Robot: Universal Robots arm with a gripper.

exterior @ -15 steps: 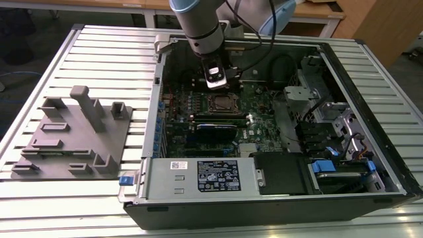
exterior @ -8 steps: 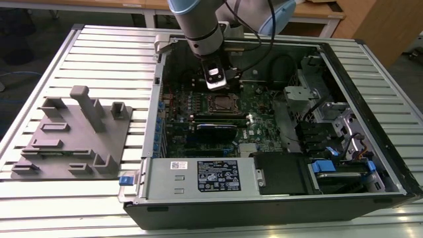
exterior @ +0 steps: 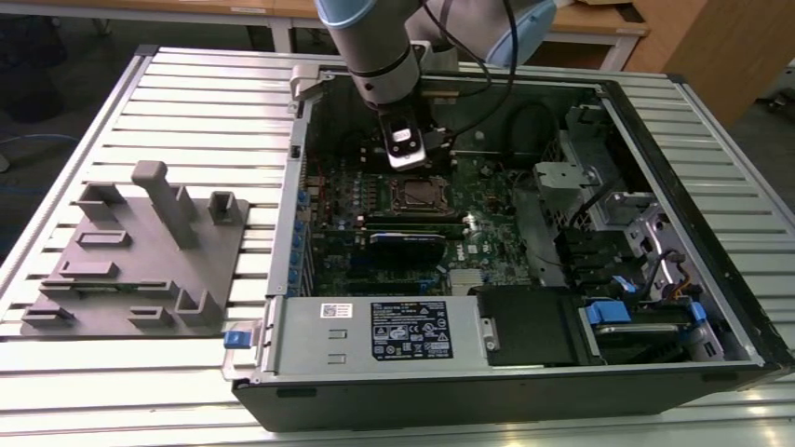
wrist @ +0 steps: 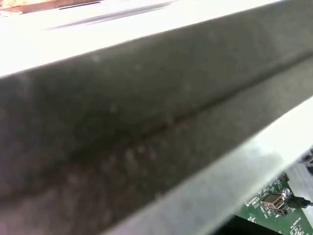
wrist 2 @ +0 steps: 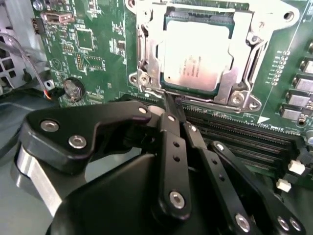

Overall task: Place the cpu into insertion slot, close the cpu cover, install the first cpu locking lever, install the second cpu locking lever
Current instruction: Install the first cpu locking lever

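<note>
Nearest in the second wrist view: claw (wrist 2: pixel 168 104) with fingers drawn together, tips meeting at the near edge of the insertion slot (wrist 2: pixel 139 78). We cannot tell whether anything thin is pinched between them.

Just beyond: the cpu (wrist 2: pixel 195 56) lies flat in the slot, pale metal top up. The cpu cover (wrist 2: pixel 149 44) lies down around it, framing the top. Memory slots (wrist 2: pixel 244 142) run beside the claw, on the green board (wrist 2: pixel 98 49).

Handling, our judgement: the cpu is light, stiff and thin, with a delicate underside, so grip it by opposite edges only. The cover is thin springy sheet, best pushed at its free edge.

Farther out, exterior view: the arm reaches down into the open computer case (exterior: pixel 695 121) on the slatted surface (exterior: pixel 186 102).
</note>
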